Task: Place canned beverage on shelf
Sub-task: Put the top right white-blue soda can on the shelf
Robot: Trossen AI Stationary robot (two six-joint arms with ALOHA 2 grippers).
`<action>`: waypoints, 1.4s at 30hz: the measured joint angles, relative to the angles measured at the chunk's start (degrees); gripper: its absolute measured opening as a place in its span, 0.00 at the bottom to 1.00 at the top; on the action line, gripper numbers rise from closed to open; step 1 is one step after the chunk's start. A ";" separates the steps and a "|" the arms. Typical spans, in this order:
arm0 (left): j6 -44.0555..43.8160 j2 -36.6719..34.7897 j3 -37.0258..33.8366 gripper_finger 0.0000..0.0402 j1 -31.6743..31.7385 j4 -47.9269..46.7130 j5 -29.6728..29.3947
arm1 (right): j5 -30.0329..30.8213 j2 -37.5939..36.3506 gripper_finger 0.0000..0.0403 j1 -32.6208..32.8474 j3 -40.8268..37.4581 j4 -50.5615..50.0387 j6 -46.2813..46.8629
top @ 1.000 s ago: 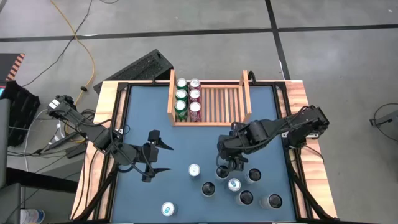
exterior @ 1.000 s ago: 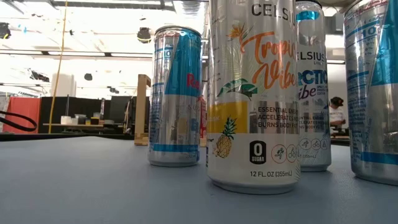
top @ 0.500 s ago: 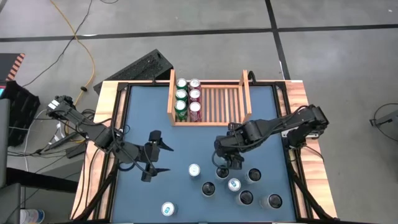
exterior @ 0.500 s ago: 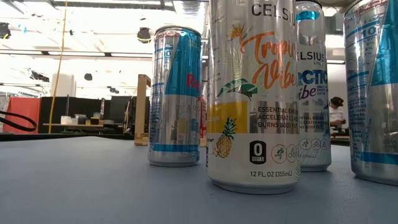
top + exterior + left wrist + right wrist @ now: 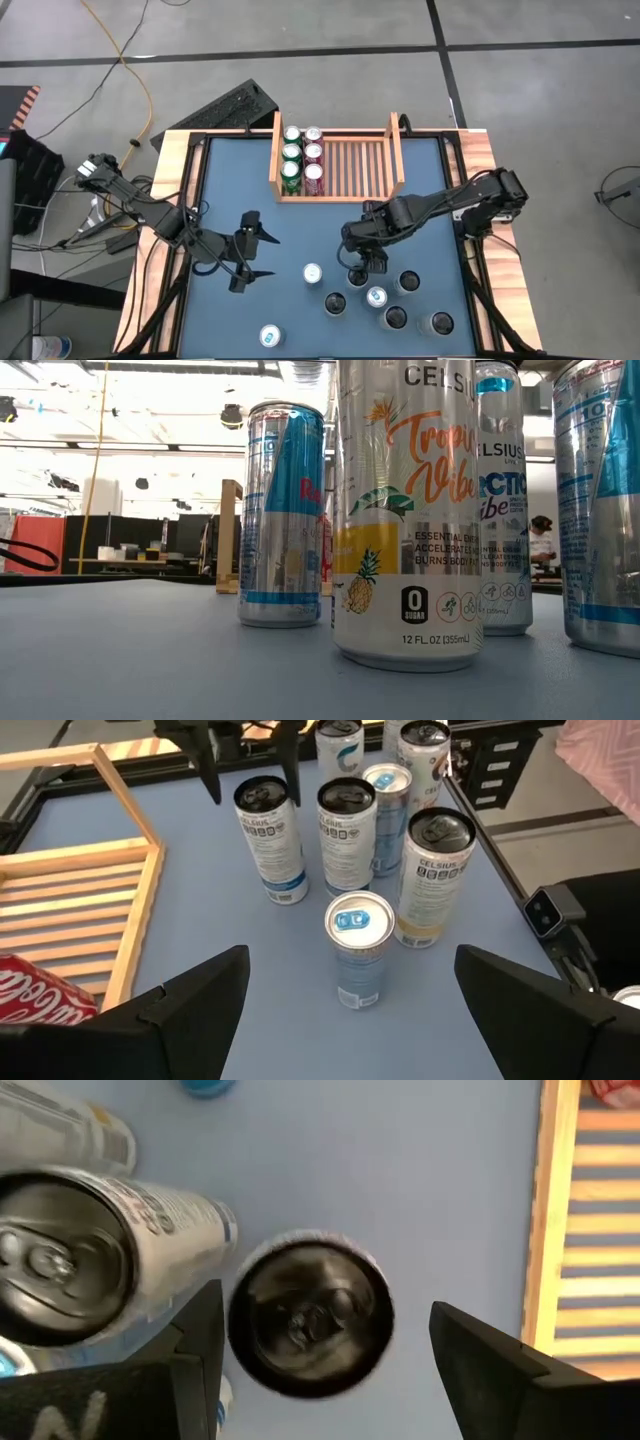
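- the bench point(image 5: 260, 200) is a dark blue-grey mat framed by a light wood border; around it lies a grey tiled floor with dark seams and a yellow cable point(image 5: 140, 75).
- the low view looks level across the bench into a bright, hall-like room with dark furniture along the far wall and a person point(image 5: 541, 540) far off at the right edge.
- readable writing in the low view: the nearest can point(image 5: 408, 510) says "celsius", "tropical vibe", "0 sugar" and "12 fl. oz (355ml)", with a pineapple drawing; the can behind it point(image 5: 503, 500) also reads "celsius" and "vibe".
- the right end effector point(image 5: 362, 262) hangs open directly above a black-topped can point(image 5: 310, 1312), one finger to each side and not touching it; a second upright can point(image 5: 60, 1265) stands just beside that one.
- the shelf point(image 5: 395, 165) sits beyond the right end effector at the far edge of the bench, holding six cans point(image 5: 302, 158) in two rows at one end, some green, some red.
- the left end effector point(image 5: 252, 250) is open and holds nothing, with a blue-tabbed can point(image 5: 358, 948) standing in front of it and the cluster of cans point(image 5: 345, 830) beyond.
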 joint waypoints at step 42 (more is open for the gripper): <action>-0.04 0.00 -0.13 0.85 0.00 0.89 1.05 | -5.54 0.27 0.38 -3.64 -5.07 4.12 -2.98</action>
